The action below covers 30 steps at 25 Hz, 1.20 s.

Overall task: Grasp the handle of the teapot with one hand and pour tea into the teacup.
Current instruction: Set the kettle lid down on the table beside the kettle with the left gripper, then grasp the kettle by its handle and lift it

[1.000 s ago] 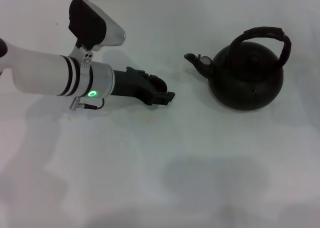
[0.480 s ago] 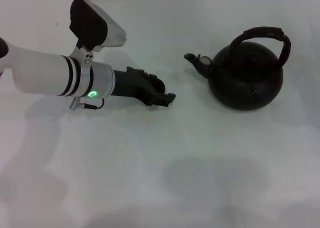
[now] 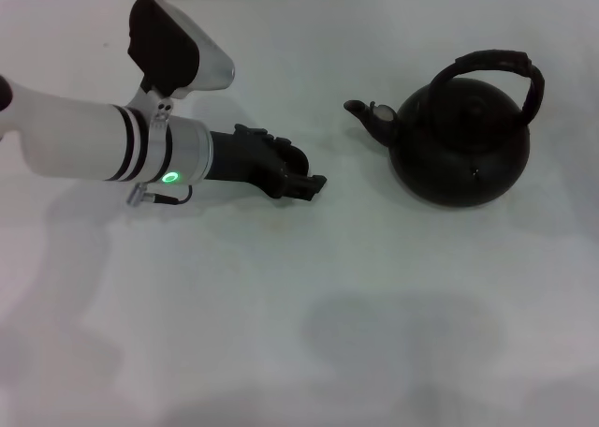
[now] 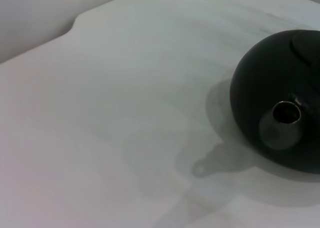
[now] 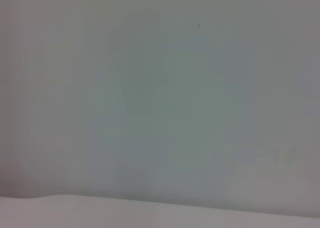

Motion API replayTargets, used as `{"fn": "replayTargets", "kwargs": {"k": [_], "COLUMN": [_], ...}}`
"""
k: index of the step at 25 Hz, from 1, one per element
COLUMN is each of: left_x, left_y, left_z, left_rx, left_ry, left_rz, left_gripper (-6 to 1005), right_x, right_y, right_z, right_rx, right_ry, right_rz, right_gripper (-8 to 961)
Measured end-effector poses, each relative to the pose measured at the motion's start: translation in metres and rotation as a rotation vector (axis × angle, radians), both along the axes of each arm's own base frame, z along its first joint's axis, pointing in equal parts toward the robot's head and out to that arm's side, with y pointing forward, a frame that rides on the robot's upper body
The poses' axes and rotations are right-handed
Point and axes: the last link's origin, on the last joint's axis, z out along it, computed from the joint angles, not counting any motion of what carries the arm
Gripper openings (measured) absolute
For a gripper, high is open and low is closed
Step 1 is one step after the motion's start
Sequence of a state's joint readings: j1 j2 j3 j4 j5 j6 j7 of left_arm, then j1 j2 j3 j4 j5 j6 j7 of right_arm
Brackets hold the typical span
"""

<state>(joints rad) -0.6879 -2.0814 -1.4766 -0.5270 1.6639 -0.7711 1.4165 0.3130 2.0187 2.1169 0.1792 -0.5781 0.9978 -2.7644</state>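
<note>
1. White tabletop (image 3: 374, 287) carries the teapot (image 3: 463, 151) on the robot's right side, its spout (image 3: 360, 110) pointing toward the left hand (image 3: 304, 182).
2. Its handle (image 3: 501, 66) arches over the lid, untouched.
3. Bare surface separates spout and left hand.
4. Left arm reaches low across toward the teapot; its fingers are spread.

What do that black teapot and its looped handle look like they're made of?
The teapot looks like cast iron or dark ceramic: matte black, heavy and round, with hardly any shine. I cannot tell which. Its spout mouth shows a paler, metallic-looking rim. The handle looks wrapped in cord or rattan, judging by its ribbed surface.
</note>
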Motion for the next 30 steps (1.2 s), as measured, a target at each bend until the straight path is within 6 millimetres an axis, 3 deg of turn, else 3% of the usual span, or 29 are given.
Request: {"fn": "replayTargets", "kwargs": {"k": [22,26,30], "left_x": [0.019,0.019,-0.004], "left_y": [-0.007,-0.01,-0.024], "left_z": [0.032,0.05,0.082], "left_rx": [0.158,0.23,0.362], "left_ry": [-0.086,-0.172,-0.285], "left_rz": [-0.175,-0.204,-0.259], "left_gripper": [842,840,839], "right_x": [0.0,0.0,0.001], "right_y": [0.001,0.0,-0.007], "right_z": [0.002,0.003,0.007], "right_rx": [0.006,0.003,-0.022], "right_ry": [-0.002,-0.009,-0.034], "right_rz": [0.001,0.008,0.043], "right_gripper": [856,856,857]}}
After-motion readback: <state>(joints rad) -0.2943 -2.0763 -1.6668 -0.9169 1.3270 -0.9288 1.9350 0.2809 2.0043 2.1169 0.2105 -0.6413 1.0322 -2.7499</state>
